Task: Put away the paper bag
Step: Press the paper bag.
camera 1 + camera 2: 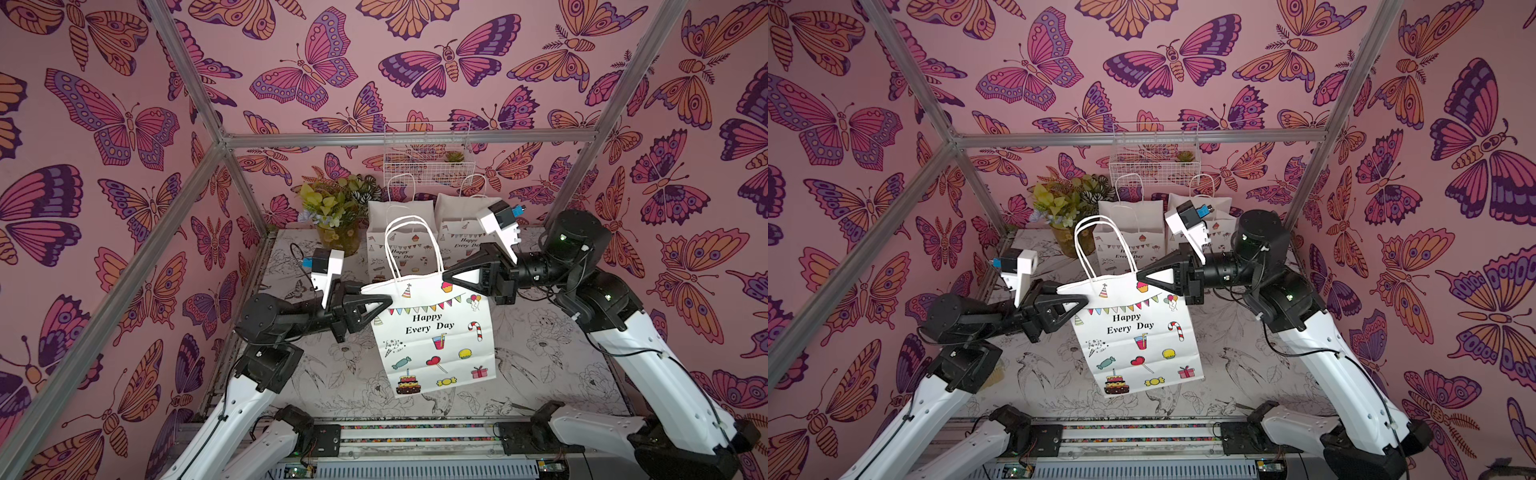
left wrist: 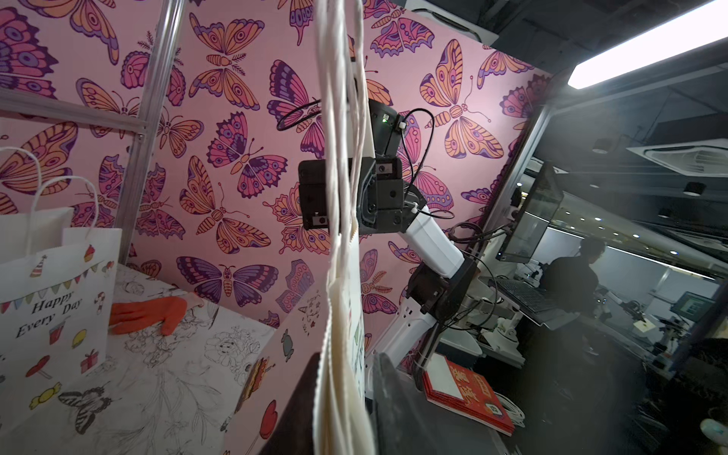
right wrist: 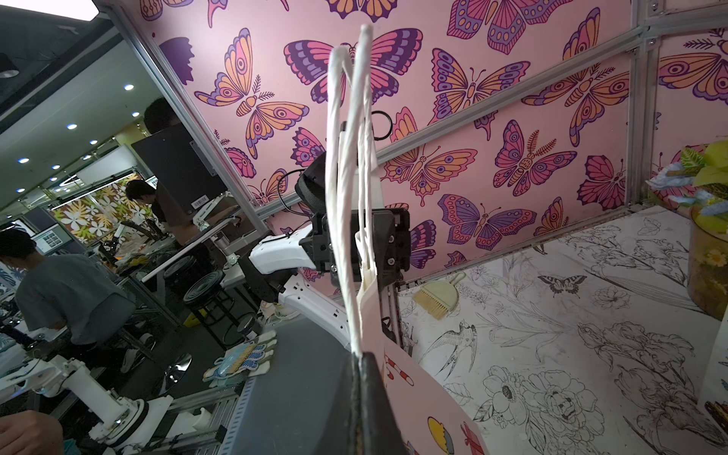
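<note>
Paper bag: the white printed bag (image 1: 436, 345) (image 1: 1138, 345) hangs in the air above the middle of the table (image 1: 540, 361), clear of its top, with the printed face toward the camera in both top views.
Bag's tilt: its top edge runs between the two grippers and sits a little higher at the right gripper's end.
Handles: the two white cord loops (image 1: 409, 245) stand up from the top edge, between the two grippers.
Left gripper: it (image 1: 384, 300) (image 1: 1081, 300) sits at the bag's top corner on the robot's left. In the left wrist view (image 2: 346, 356) a finger lies on each side of the bag's folded edge, close together. I cannot tell whether they are pressing the paper.
Right gripper: it (image 1: 446, 276) (image 1: 1140, 276) is at the other top corner. The right wrist view (image 3: 360, 354) shows the fingers closed flat together on the bag's edge, pinching it.
Other bags: two more printed bags (image 1: 382, 216) (image 1: 457, 208) stand upright side by side at the back of the table, behind the hanging one.
Plant: a pot of yellow-green leaves (image 1: 332, 203) stands at the back, just left of those bags.
Wire basket: it (image 1: 424, 166) hangs on the back wall above the standing bags.
Glove: an orange one (image 2: 149, 311) lies flat on the table near the wall, seen from the left wrist.
Brush: a small pale hand brush (image 3: 435, 299) lies at the table's edge, seen from the right wrist.
</note>
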Controlling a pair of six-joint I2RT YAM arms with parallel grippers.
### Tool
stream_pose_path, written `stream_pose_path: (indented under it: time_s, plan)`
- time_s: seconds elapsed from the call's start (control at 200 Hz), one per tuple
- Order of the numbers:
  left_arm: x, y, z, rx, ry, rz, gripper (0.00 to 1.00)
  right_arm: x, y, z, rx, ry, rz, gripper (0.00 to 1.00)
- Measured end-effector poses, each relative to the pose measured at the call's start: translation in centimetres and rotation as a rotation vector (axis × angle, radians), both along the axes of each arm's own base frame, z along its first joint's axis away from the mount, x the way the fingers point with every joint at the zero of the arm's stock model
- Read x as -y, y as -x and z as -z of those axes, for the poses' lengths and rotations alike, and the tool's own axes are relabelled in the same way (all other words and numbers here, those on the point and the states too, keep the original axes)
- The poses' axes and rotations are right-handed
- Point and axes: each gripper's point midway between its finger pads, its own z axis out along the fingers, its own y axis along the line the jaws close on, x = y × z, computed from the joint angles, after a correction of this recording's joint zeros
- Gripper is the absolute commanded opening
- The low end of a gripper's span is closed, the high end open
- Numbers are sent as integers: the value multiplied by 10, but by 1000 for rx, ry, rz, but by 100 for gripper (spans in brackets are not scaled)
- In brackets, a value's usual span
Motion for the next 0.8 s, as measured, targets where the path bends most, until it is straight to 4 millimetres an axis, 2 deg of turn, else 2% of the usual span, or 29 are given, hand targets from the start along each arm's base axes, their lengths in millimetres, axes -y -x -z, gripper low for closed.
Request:
stream_pose_path:
  time_s: [0.055,0.175,0.215,0.335,0.516,0.571,0.706,0.801]
  plan:
    - [0,-1,0,-8,3,-1,3,1,1,-1,-5,-1,0,14]
    - [0,-1,-1,-6,10,-1,0,1,2,3,-16,3,1,47]
    - [0,0,-1,-5,10,2,0,2,3,6,-24,6,1,51]
    - [1,0,1,-12,8,8,0,7,10,15,-30,16,3,55]
    - [2,4,1,-17,6,33,0,15,22,18,-20,25,2,54]
    - [1,4,-2,-10,19,27,0,16,24,19,-17,29,0,51]
    - [-1,5,-8,0,42,23,0,17,26,25,-22,50,-1,20]
    - [-1,6,-10,4,46,27,0,17,24,28,-21,58,1,7]
